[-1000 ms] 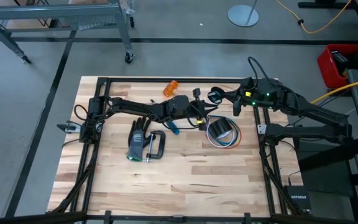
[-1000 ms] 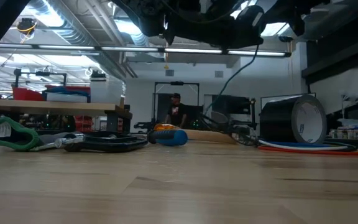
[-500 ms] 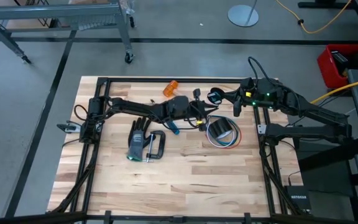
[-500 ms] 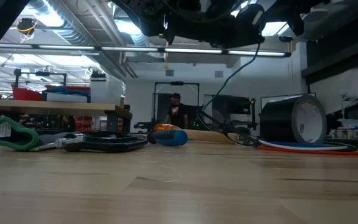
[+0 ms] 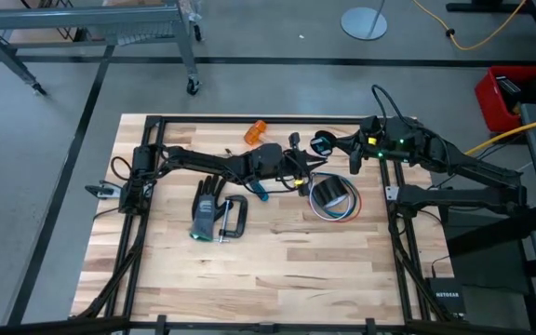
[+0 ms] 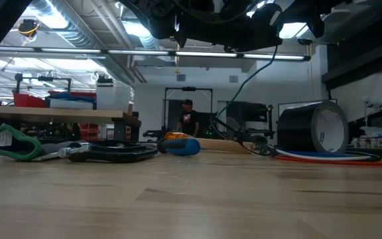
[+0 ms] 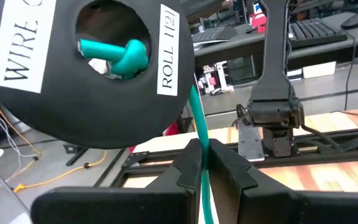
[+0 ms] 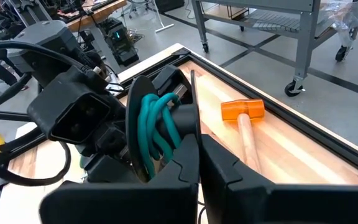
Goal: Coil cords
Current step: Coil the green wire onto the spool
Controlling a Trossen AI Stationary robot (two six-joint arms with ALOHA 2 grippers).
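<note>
In the centre of the high view, the wooden table (image 5: 277, 261) shows bare boards along its left edge and across the whole lower half, with black rails running down both sides. Left of centre lie a dark work glove (image 5: 207, 209) and a black clamp (image 5: 234, 219), just beside each other. An orange-headed mallet (image 5: 258, 130) rests near the upper edge, its head well apart from the arms.

The left gripper (image 7: 204, 163) reaches toward the frame's centre; its fingers are nearly closed and pinch the teal-green cord (image 7: 197, 127), which runs up between them to a black spool (image 7: 86, 68) labelled "WIRE" and "ROLL". The cord's end pokes through the spool's centre hole.

The right gripper (image 8: 197, 163), in the upper centre-right, is closed on the spool's rim (image 8: 135, 134), with turns of the teal cord wound on its core.

Just right of centre, a roll of black tape (image 5: 333, 194) stands on the bundle of red, white and blue wires (image 5: 338, 214), coiled flat near the right rail.
</note>
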